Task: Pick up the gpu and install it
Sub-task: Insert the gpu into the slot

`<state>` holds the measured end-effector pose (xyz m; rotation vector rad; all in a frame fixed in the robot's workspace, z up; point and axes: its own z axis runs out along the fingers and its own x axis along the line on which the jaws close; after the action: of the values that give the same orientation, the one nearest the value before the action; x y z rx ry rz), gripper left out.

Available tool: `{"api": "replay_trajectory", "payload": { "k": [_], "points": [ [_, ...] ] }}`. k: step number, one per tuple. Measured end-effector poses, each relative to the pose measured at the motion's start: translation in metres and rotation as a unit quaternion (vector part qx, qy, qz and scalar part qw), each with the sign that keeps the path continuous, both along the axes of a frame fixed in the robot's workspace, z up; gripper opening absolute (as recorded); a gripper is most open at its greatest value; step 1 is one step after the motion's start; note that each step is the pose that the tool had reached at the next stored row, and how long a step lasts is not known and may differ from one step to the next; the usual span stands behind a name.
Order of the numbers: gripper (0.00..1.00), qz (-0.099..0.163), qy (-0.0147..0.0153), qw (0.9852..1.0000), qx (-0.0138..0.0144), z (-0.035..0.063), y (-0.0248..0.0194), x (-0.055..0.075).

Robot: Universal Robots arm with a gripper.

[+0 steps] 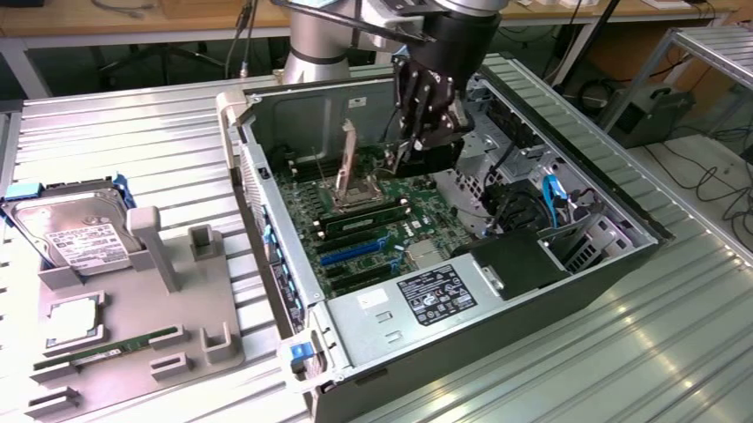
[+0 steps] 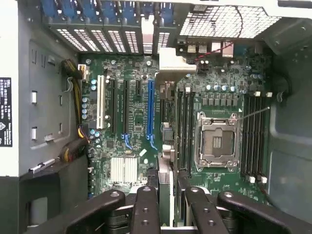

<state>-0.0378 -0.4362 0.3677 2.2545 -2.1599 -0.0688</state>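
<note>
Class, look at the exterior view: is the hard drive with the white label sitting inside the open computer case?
No: the hard drive rests in the grey holder on the table at the exterior view's left, apart from the computer case.

gpu mostly hidden between gripper fingers (edge-on), face unseen.

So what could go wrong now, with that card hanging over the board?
The gpu, gripped edge-on in the gripper, might come down beside the blue slot and scrape the motherboard. The open processor socket lies close by; a stray bump could perhaps damage it.
</note>
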Motion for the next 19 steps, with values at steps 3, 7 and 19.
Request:
{"api": "replay_trajectory", "payload": {
  "k": [3,7,19],
  "points": [
    [0.26,0.001,0.0000,1.0000,0.0002,-0.0126,-0.0052,-0.015],
    [0.26,0.001,0.0000,1.0000,0.0002,-0.0156,-0.0066,-0.022],
    [0.26,0.001,0.0000,1.0000,0.0002,-0.0227,-0.0082,-0.027]
  ]
}}
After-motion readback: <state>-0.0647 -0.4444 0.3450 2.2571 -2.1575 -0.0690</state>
